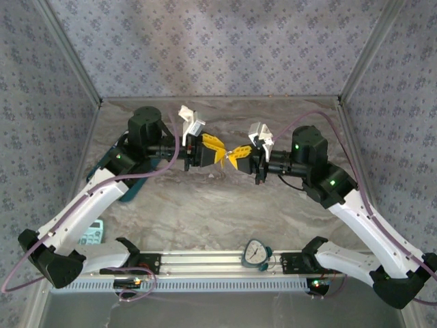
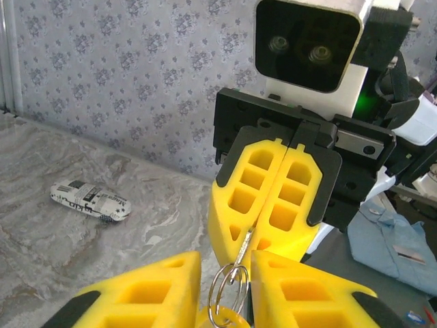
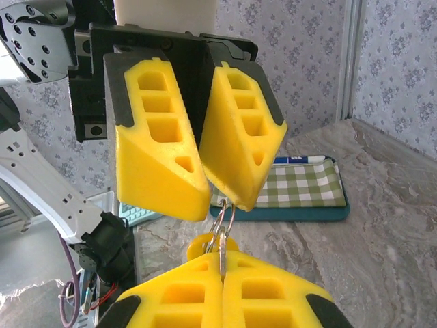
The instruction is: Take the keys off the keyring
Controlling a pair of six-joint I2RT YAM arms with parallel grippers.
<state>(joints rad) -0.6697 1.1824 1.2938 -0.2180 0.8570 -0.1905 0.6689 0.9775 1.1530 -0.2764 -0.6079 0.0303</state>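
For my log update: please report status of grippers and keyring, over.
Right gripper shut on thin silver strip joined to silver wire keyring. Left gripper straddles ring, grip unclear. Yellow key head on ring. Nothing obstructing.

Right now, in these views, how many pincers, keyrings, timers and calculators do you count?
pincers: 2 (left pincer, right pincer)
keyring: 1
dial timer: 1
calculator: 1
total: 5
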